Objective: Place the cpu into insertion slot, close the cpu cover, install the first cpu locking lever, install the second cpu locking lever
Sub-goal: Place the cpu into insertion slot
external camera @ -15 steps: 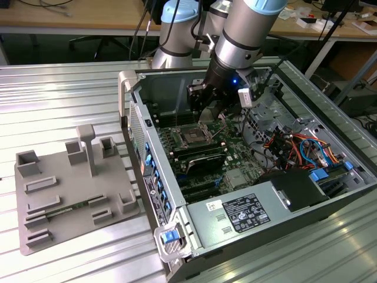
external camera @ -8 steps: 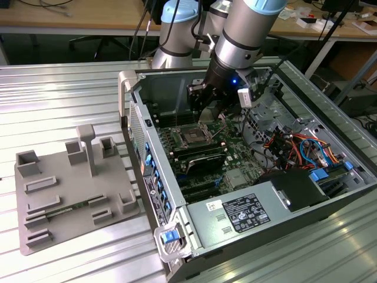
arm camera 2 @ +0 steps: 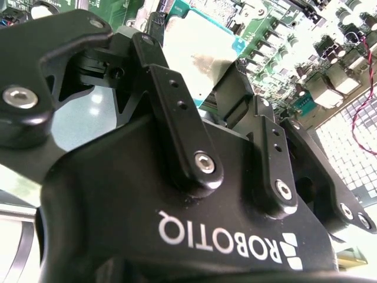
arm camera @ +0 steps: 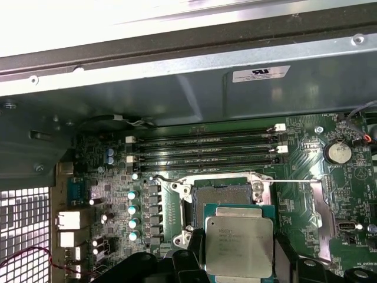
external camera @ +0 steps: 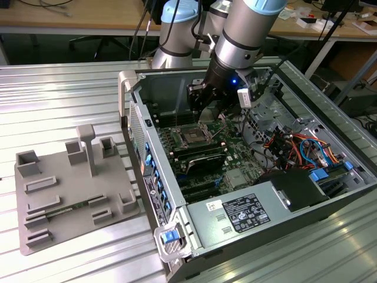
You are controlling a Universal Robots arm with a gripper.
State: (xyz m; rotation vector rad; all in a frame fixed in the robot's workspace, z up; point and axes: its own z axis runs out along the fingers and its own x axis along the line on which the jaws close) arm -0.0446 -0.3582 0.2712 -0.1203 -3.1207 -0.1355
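gripper (arm camera: pixel 240 262) holding cpu (arm camera: pixel 238 242), seemingly above insertion slot (arm camera: pixel 221 194)

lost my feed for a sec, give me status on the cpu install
Claw shut on cpu. Held over insertion slot, not seated. Slot uncovered, nothing seen in the way.

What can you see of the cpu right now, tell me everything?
The cpu is a small flat square chip with a silvery metal top, faint print and a green rim. The hand grips it by two opposite edges between black fingers. It is held flat above the green motherboard, close to the open insertion slot, not yet seated.
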